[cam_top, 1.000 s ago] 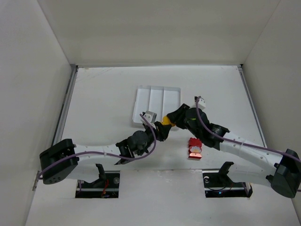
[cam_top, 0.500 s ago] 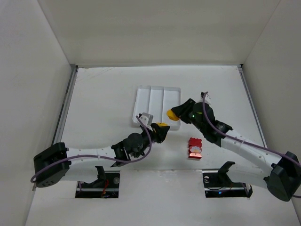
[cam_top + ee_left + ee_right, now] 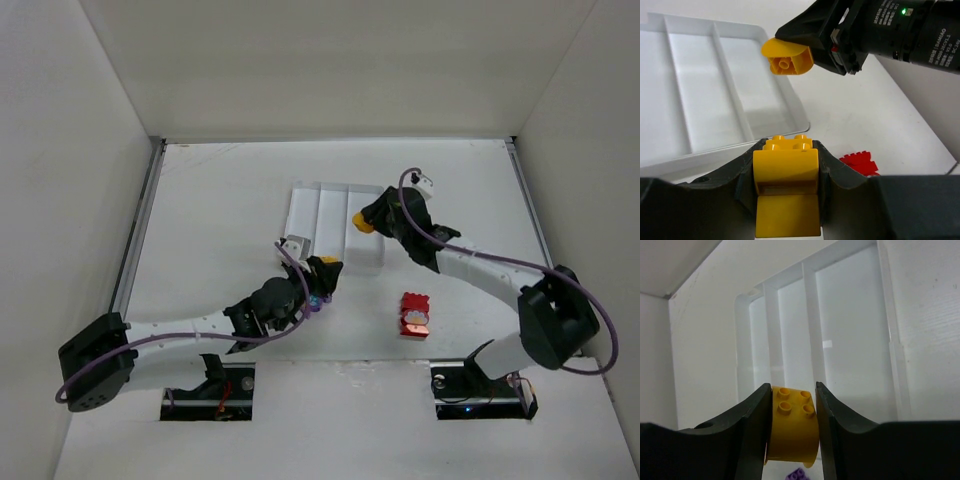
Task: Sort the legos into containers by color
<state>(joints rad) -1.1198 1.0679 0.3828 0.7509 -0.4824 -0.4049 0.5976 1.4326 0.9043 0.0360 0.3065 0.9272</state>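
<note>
Left tool [image 3: 787, 156] clamps a yellow lego [image 3: 786, 175], right tool [image 3: 792, 395] a rounded yellow lego [image 3: 792, 437]; purple lego [image 3: 799, 474] is cut off.

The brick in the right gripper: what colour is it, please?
Yellow-orange; the brick shows best in the right wrist view.

Tray [image 3: 320, 215] is plain white, dividers included, on a white table [image 3: 220, 200]; both held legos are yellow-orange, the rounded lego [image 3: 792, 432] in the right gripper [image 3: 792, 390] and the blocky lego [image 3: 786, 170] in the left gripper [image 3: 787, 146]; both grippers are matte black; the red brick [image 3: 414, 311] has a paler pinkish patch; a bit of purple brick [image 3: 799, 474] peeks in; the cables [image 3: 490, 260] are purple; there's a tiny green light [image 3: 903, 11] on the right wrist
</note>
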